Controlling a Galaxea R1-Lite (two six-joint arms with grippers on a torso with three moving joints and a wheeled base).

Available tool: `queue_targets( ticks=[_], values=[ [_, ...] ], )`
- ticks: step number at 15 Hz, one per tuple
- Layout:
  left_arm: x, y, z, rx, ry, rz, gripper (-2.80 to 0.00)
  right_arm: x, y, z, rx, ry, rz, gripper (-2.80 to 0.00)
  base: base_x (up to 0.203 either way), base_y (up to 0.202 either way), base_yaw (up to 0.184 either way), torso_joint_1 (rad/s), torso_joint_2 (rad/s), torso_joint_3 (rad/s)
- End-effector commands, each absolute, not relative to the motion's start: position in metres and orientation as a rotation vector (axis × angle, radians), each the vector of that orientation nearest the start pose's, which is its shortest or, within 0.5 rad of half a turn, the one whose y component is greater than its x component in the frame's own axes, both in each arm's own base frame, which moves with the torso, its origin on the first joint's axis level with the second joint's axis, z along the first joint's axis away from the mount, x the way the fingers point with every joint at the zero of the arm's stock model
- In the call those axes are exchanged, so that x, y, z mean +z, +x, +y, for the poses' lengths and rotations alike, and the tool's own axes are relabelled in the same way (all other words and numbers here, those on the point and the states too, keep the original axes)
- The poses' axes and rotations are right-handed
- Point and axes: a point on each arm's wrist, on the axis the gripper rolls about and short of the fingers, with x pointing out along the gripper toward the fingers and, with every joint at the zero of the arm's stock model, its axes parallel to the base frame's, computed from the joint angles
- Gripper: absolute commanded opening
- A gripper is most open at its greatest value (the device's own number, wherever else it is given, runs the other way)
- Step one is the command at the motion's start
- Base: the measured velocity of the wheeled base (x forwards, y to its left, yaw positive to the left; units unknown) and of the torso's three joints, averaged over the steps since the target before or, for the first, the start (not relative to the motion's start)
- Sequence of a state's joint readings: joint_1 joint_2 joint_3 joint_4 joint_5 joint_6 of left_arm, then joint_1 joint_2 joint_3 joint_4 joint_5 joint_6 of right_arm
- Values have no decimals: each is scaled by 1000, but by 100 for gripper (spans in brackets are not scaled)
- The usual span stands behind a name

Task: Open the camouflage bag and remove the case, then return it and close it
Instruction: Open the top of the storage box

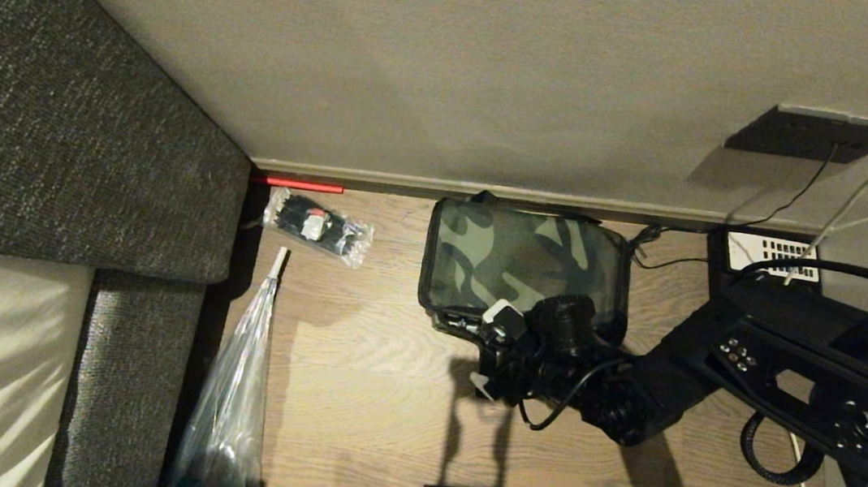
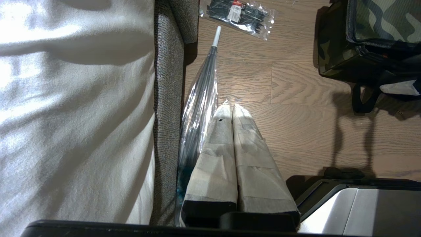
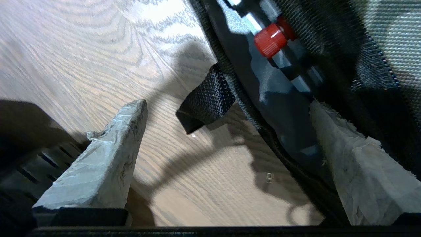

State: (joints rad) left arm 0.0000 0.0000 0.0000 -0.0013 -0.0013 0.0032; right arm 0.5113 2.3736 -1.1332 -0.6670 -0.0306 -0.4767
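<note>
My right gripper, fingers spread wide, straddles the near edge of the camouflage bag at frame centre, presumably to catch its zipper.

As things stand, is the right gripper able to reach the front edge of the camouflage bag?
Probably yes. The right gripper is open at the near edge of the camouflage bag; one finger lies against the bag, the other over bare floor. Nothing stands between.
</note>
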Motion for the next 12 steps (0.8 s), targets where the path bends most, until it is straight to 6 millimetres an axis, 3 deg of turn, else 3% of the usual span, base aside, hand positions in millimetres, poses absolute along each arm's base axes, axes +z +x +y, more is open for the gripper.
queue_targets(
  ticks=[1,12],
  values=[
    [76,-23,0,-2,3,-2,-280,12,376,206,595,-642,428,0,0,0,0,0,0,0],
    [76,-23,0,-2,3,-2,-280,10,375,200,556,-680,443,0,0,0,0,0,0,0]
  ],
)
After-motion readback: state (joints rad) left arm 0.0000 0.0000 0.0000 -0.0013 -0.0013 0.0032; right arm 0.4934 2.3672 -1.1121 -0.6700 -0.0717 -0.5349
